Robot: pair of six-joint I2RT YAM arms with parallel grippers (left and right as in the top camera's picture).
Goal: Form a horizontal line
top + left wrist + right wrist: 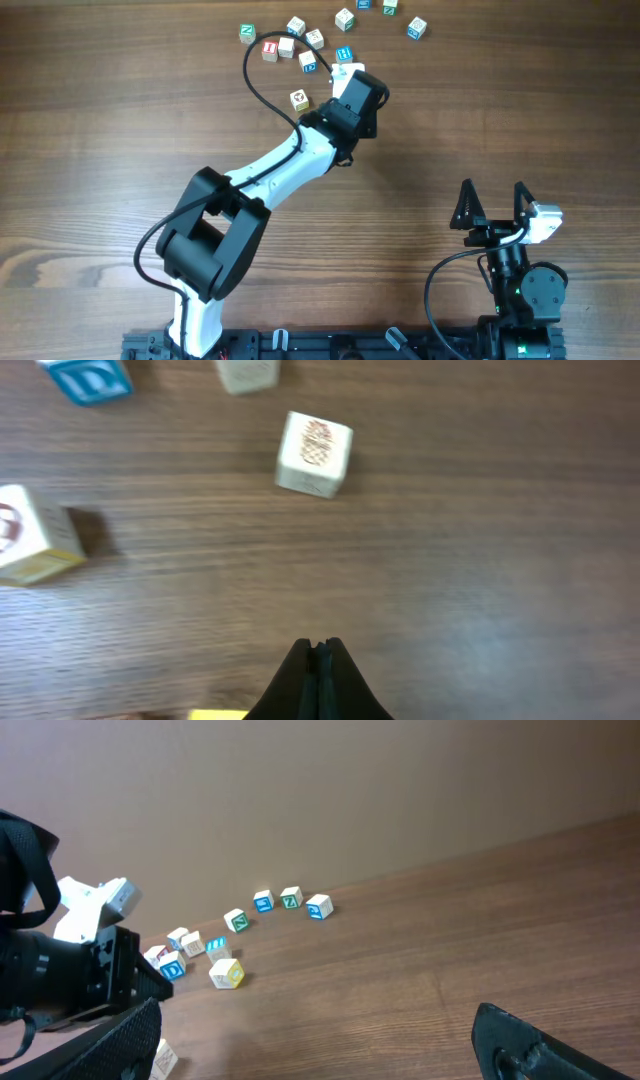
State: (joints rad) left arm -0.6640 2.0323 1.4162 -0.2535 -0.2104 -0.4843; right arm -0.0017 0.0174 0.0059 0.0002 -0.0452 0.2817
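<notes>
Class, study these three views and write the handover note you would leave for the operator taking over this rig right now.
Left gripper: shut, empty, extended to the far cluster; a pale cube lies ahead of it, not touched.
Right gripper: open, empty, near its base.
Letter cubes: scattered loosely at the far side of the table; a yellow-marked cube sits apart, nearer.
Done: no line visible yet.
Left: set three cubes edge to edge in a horizontal row.

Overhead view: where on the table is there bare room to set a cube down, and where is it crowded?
The table is bare left of the left arm, and between that arm and the right gripper. Crowded: the top edge, around the cube cluster by the left gripper.
</notes>
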